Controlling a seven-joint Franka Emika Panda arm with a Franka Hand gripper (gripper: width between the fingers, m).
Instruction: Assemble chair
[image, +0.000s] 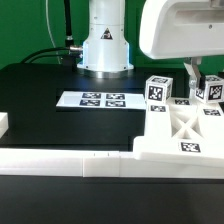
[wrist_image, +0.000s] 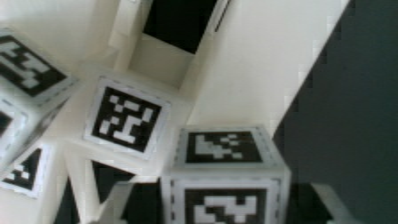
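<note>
The chair (image: 182, 128) stands at the exterior view's right: a white X-braced panel with short tagged square posts (image: 158, 90) rising at its back. My gripper (image: 192, 82) reaches down among those posts from above. In the wrist view a tagged square post (wrist_image: 224, 165) fills the space between my jaws, and my gripper (wrist_image: 224, 208) is shut on it. Beside it stands a second tagged post (wrist_image: 125, 116), with a slotted white panel (wrist_image: 178, 30) beyond. Where the held post meets the chair below is hidden.
The marker board (image: 100, 100) lies flat on the black table in front of the robot's base (image: 105, 42). A long low white border rail (image: 70, 162) runs along the near edge. A small white block (image: 3, 125) sits at the exterior view's left edge.
</note>
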